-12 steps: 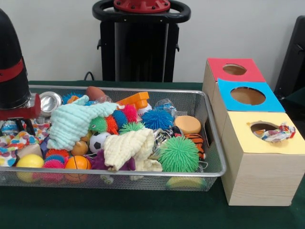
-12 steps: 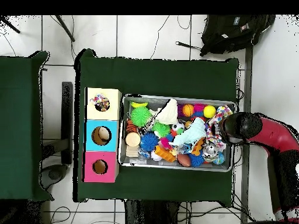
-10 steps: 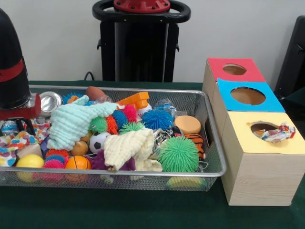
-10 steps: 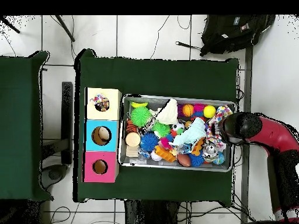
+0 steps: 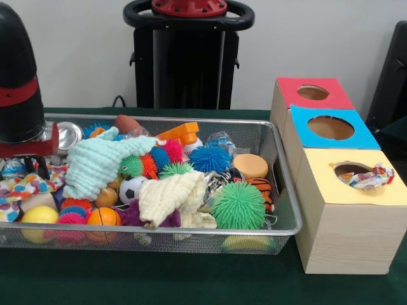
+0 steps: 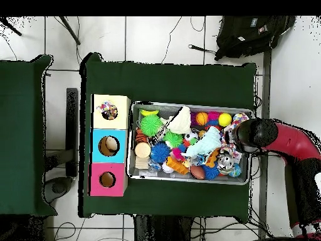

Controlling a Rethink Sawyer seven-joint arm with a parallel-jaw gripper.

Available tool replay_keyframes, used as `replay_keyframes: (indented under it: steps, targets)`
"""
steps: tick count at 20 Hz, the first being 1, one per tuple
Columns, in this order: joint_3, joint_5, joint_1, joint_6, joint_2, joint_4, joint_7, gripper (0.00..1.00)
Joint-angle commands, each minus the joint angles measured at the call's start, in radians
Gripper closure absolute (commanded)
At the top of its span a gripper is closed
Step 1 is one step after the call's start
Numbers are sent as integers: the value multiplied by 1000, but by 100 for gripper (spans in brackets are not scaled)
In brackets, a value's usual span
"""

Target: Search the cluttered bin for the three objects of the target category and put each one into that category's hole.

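3 holes face up on the wooden sorting box [image 5: 346,229] that I see standing just beside the wire mesh bin [image 5: 280,184]: a red-topped hole [image 5: 313,93], a blue-topped hole [image 5: 331,128] and a yellow-topped hole [image 5: 351,169]. A colourful patterned cloth [image 5: 371,177] sits in the yellow-topped one, part of it draped over the rim. From my overhead feed the same cloth fills that hole at the box's end [image 6: 110,112].

The red and black arm [image 5: 20,82] comes down at the bin's end farthest from the box, and its gripper [image 5: 30,166] sits low among the clutter there. I cannot tell whether the fingers are spread or pressed together, since the arm's body hides them from above and only dark stubs show from the front. Right beneath it lies a second multicoloured patterned cloth [image 5: 28,187], but I cannot say whether they touch.

In the bin's middle I see a mint-green muslin cloth [image 5: 98,162] and a cream muslin cloth [image 5: 172,197], lying over spiky rubber balls. A large green spiky ball [image 5: 238,204] rests near the box end, with a small soccer ball [image 5: 132,189] between the 2 muslin cloths.
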Motion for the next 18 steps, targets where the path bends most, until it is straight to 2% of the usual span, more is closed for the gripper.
replay_keyframes:
  steps: [1,8,18]
  targets:
    - [11,-5,47,7,-65,30,-26,100]
    - [-31,24,83,82,-108,40,11,100]
    - [-56,60,95,117,-131,62,39,100]
